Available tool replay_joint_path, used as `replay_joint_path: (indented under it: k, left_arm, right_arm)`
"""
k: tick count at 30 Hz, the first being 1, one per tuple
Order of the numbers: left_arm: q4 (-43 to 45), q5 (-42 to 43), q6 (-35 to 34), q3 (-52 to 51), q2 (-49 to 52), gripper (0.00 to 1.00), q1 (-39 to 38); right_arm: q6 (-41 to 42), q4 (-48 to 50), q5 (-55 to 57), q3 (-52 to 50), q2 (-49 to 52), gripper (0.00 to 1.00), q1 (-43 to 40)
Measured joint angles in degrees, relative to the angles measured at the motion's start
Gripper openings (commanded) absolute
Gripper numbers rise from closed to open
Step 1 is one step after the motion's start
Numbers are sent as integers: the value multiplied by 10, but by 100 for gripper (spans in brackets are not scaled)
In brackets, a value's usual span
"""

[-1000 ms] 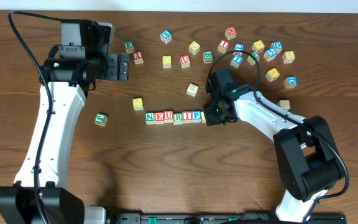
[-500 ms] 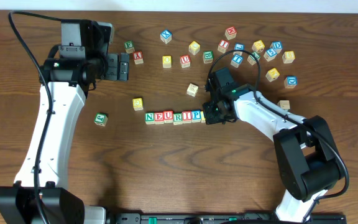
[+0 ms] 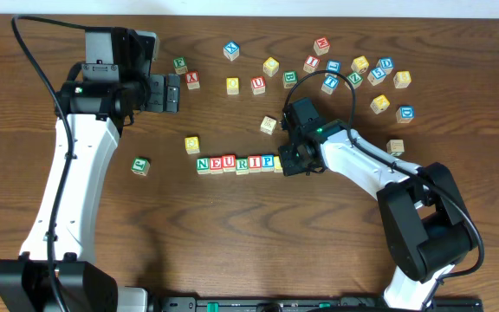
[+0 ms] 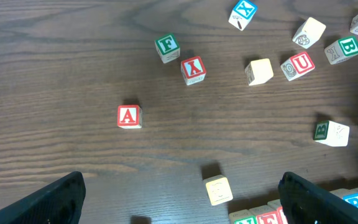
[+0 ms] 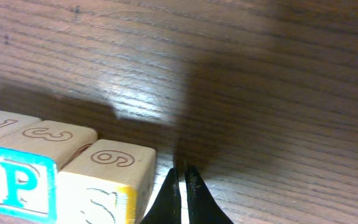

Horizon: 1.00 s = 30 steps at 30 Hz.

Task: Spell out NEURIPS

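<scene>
The NEURIPS row (image 3: 236,163) lies mid-table: cubes N, E, U, R, I, P side by side, then a yellow-faced cube (image 3: 278,163) at its right end. My right gripper (image 3: 289,164) is shut and empty, low at the table, its tips against that cube's right side. In the right wrist view the shut fingertips (image 5: 184,177) touch the yellow-faced cube (image 5: 104,186), which stands beside the blue P cube (image 5: 14,186). My left gripper (image 3: 173,93) hangs open and empty at the back left, its fingers (image 4: 55,199) wide apart above bare wood.
Several loose cubes are scattered across the back right (image 3: 353,74). Nearer the row are a yellow cube (image 3: 192,144), a green-lettered cube (image 3: 140,165), a plain cube (image 3: 268,125) and a red A cube (image 3: 192,79). One cube (image 3: 395,146) sits beside the right arm.
My right gripper has moved a little to the left, and the whole row of cubes has slid left with it. The left arm has not moved.
</scene>
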Motion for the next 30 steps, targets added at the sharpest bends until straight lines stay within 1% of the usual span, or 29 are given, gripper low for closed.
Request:
replay_joint_path:
  k: [6, 23, 30]
  left_arm:
    - [0, 0, 0, 0, 0, 98, 0]
    - [0, 0, 0, 0, 0, 98, 0]
    - [0, 0, 0, 0, 0, 98, 0]
  right_arm:
    - [1, -8, 17, 0, 0, 1, -10]
    - [23, -97, 16, 2, -3, 1, -17]
    - [34, -101, 9, 2, -5, 1, 7]
